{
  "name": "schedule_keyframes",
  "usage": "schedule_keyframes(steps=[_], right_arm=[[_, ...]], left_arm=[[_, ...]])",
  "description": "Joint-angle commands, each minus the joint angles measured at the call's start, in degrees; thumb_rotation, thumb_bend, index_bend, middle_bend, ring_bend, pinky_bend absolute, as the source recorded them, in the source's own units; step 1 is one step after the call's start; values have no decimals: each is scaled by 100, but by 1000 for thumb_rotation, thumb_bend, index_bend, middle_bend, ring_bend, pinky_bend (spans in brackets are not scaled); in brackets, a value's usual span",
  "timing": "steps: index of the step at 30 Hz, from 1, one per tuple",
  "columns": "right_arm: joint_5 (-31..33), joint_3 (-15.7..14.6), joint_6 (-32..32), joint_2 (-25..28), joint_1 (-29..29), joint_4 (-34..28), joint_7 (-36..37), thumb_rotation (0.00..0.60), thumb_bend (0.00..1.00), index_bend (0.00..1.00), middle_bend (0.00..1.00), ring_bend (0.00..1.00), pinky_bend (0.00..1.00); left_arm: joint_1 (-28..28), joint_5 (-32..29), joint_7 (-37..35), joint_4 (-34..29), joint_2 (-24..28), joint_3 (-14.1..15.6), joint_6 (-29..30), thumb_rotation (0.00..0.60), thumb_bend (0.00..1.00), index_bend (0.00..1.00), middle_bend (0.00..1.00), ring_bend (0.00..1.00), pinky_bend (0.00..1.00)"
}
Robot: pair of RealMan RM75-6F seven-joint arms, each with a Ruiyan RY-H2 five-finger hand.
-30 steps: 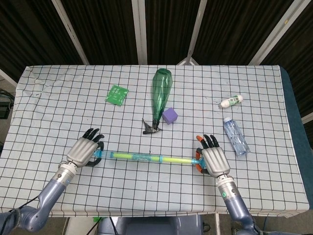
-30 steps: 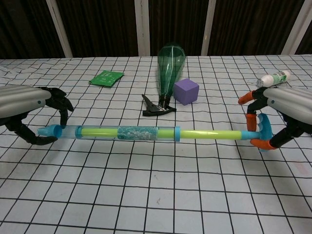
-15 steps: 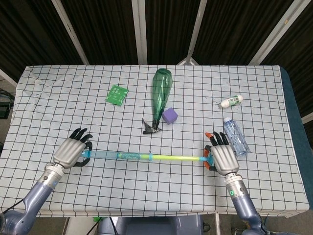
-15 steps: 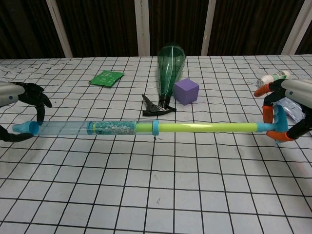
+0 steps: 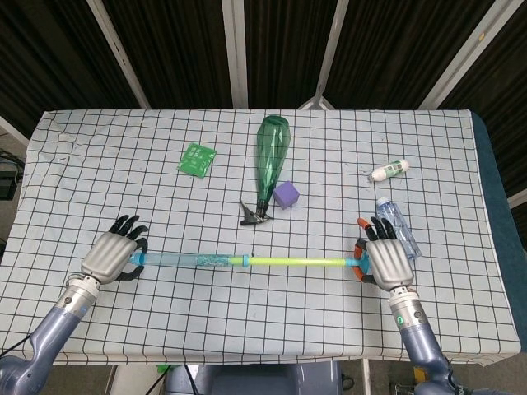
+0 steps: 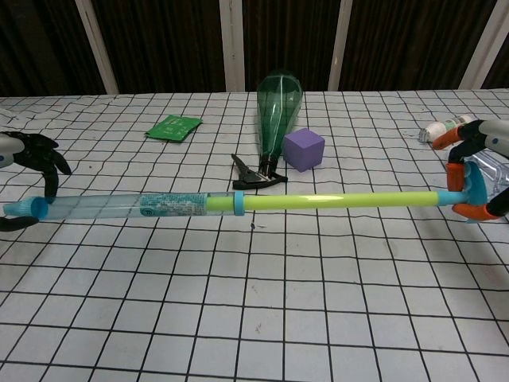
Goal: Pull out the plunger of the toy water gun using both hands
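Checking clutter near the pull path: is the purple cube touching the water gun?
No. In the chest view the purple cube sits apart from the water gun, beside the green bottle.

Lab – gridded tablecloth (image 5: 247, 321), dark slatted backdrop (image 5: 181, 49).

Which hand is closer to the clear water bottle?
Right. The right hand sits right beside the clear water bottle; the left hand is across the table.

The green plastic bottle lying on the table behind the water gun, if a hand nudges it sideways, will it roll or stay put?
The green plastic bottle lies on its side and looks round, so it would probably roll. It appears empty and thin-walled, so likely light and easy to dent. The purple cube and black spray trigger head on its neck might stop it on that end.
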Motion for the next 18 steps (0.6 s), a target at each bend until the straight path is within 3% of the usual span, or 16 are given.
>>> schedule_keyframes(steps=[1, 18], right_arm=[[36, 16, -9, 29, -2, 41, 25, 600, 432, 672, 168, 0, 0], [109, 21, -41, 200, -39, 163, 156, 600, 432, 671, 168, 0, 0]], left_arm=[[14, -10, 9, 29, 5, -1, -8, 600, 530, 606, 178, 0, 0], [71, 40, -36, 74, 49, -37, -29, 600, 530, 606, 177, 0, 0]])
